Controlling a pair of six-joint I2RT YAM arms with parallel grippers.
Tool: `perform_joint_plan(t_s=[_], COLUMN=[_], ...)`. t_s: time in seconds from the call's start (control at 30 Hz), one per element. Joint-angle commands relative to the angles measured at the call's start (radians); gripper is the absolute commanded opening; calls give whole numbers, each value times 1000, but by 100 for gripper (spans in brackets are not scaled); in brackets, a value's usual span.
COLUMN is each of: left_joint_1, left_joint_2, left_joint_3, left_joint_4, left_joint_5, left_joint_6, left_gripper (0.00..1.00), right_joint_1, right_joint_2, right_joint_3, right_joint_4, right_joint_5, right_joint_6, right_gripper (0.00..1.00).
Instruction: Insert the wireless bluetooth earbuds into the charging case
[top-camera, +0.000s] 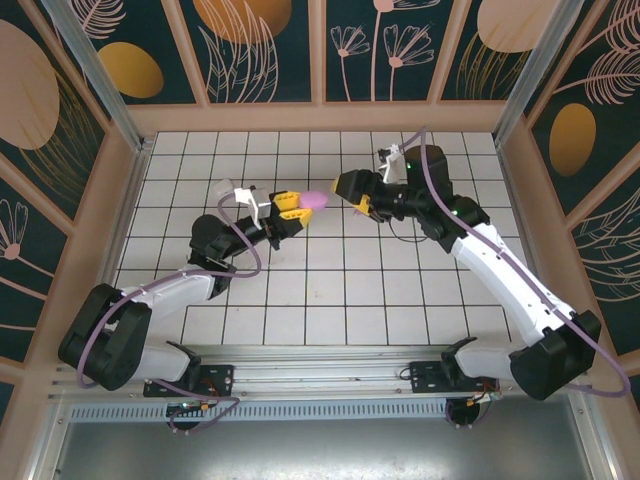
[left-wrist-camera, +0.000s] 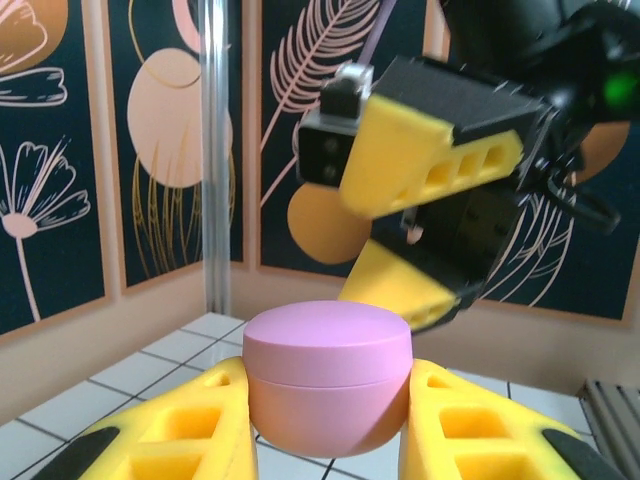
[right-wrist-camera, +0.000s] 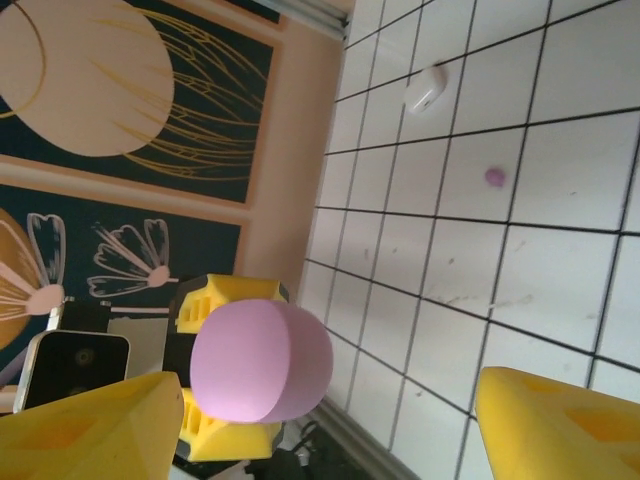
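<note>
Room: tiled floor (top-camera: 330, 290) is left open around both claws, walls well apart | purple case (top-camera: 314, 200) is pinched by left claw (top-camera: 293, 207), centre frame | right claw (top-camera: 352, 195) is spread, just right of case | purple earbud (right-wrist-camera: 495, 176) is seen on a tile, upper right, apart from both claws

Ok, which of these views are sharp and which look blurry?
Top external view: evenly lit, sharp throughout. Left wrist view: purple charging case crisp, right gripper behind it soft. Right wrist view: tiles sharp, own yellow fingers blurred up close.
</note>
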Motion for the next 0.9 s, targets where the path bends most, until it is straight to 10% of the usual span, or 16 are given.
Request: perform_joint_plan(t_s=[0.0, 0.63, 0.87], left_joint_1=[-5, -5, -5], left_joint_2=[-20, -27, -78], left_joint_3=[44, 85, 134], left_joint_4=[103, 29, -241], left_joint_5=[39, 61, 67], left_joint_6=[-81, -89, 12], left_gripper=[27, 30, 52], right_joint_1=[21, 100, 93], right_joint_2=[9, 76, 50], right_joint_3=[8, -12, -43], right_joint_4=[151, 321, 343], right_joint_5=[-76, -198, -159], right_joint_6=[65, 167, 182], right_gripper=[77, 28, 15])
